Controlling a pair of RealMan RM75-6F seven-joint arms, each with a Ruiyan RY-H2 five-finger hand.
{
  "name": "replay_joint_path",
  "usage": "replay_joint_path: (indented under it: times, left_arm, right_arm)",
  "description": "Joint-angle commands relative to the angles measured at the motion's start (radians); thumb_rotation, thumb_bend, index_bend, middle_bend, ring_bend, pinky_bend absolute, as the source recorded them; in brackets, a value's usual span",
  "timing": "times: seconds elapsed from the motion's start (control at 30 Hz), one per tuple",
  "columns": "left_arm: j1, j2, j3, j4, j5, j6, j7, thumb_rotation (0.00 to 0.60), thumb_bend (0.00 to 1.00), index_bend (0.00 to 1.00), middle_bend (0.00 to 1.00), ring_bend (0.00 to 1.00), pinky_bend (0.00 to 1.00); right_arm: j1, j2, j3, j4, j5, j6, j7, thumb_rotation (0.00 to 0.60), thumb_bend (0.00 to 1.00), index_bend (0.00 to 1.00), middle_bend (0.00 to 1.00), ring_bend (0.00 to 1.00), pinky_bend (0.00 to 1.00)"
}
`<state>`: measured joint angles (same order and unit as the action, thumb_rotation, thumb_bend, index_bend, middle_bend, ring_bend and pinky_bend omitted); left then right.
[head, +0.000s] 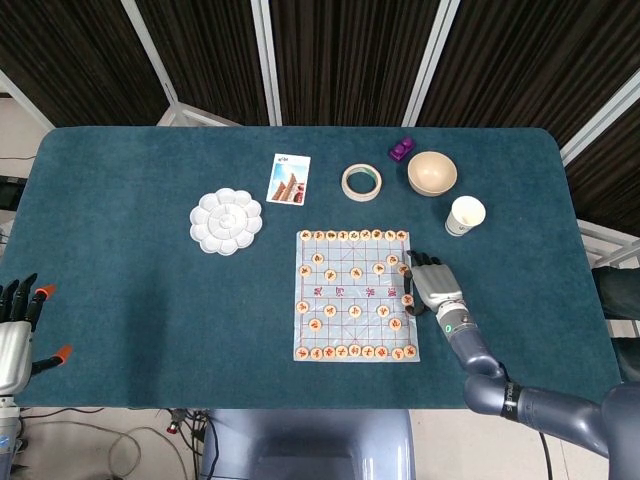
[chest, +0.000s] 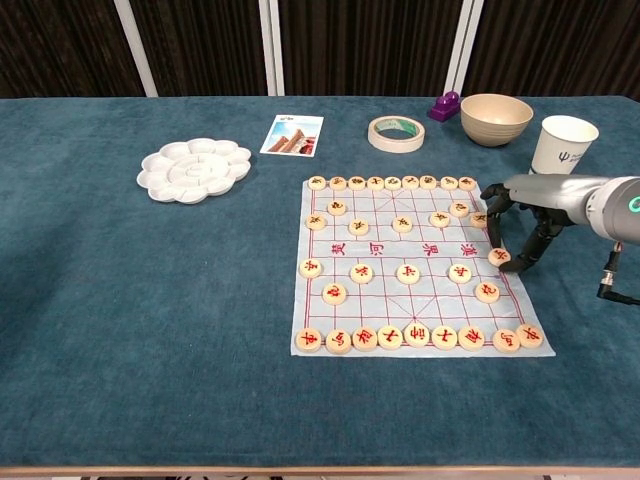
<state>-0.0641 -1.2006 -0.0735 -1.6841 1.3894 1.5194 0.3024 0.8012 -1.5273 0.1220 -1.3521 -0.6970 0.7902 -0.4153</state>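
Surface: teal cloth-covered, rectangular. Directly on it: chess sheet, centre-right, red grid, round pieces on top; white flower-shaped palette, left of centre; picture card, far side, between palette and tape; tape roll, lying flat, beside card; small purple object, far side, just beside bowl; beige bowl, upright; white paper cup, upright, right of bowl, near right edge.
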Motion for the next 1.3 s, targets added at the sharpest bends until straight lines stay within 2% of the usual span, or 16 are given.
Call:
replay_joint_path:
  times: [0.03,0.2,0.6,0.83,1.03,1.1,1.2,1.3]
  left_arm:
    - [0.000,0.000,0.000,0.001,-0.001,-0.002,0.001,0.600,0.00,0.18,0.02,0.00,0.00]
    - [-0.002,-0.001,0.001,0.000,-0.001,-0.004,0.000,0.600,0.00,0.18,0.02,0.00,0.00]
    - [-0.002,0.000,0.002,0.000,0.000,-0.005,-0.002,0.600,0.00,0.18,0.02,0.00,0.00]
    - [-0.002,0.000,0.002,0.000,0.001,-0.003,-0.001,0.600,0.00,0.18,0.02,0.00,0.00]
    - [-0.003,-0.003,0.004,0.001,0.003,-0.004,0.004,0.600,0.00,0.18,0.02,0.00,0.00]
    - [-0.002,-0.003,0.006,0.000,0.006,-0.003,0.007,0.600,0.00,0.18,0.02,0.00,0.00]
    - [0.000,-0.002,0.006,-0.005,0.011,0.003,0.003,0.600,0.00,0.18,0.02,0.00,0.00]
    - [0.003,0.002,0.005,-0.006,0.012,0.010,0.000,0.600,0.00,0.18,0.02,0.00,0.00]
  right_arm:
    - [0.001,-0.002,-0.001,0.003,0.005,-0.002,-0.002,0.600,0.35,0.51,0.01,0.07,0.14]
    - [0.005,-0.003,-0.001,0.008,0.017,-0.002,-0.006,0.600,0.35,0.45,0.01,0.07,0.14]
    - [0.013,0.020,-0.015,-0.024,0.028,-0.009,-0.022,0.600,0.35,0.43,0.01,0.07,0.14]
    - [-0.003,0.055,0.000,-0.076,-0.005,0.026,0.013,0.600,0.35,0.39,0.01,0.07,0.14]
    - [-0.050,0.138,0.026,-0.188,-0.096,0.072,0.104,0.600,0.35,0.30,0.01,0.07,0.14]
    - [-0.072,0.175,0.027,-0.228,-0.139,0.096,0.131,0.600,0.35,0.23,0.00,0.05,0.14]
    - [-0.132,0.246,0.013,-0.297,-0.222,0.188,0.156,0.600,0.35,0.16,0.00,0.03,0.14]
    - [-0.215,0.298,-0.019,-0.351,-0.341,0.300,0.213,0.600,0.35,0.15,0.00,0.03,0.14]
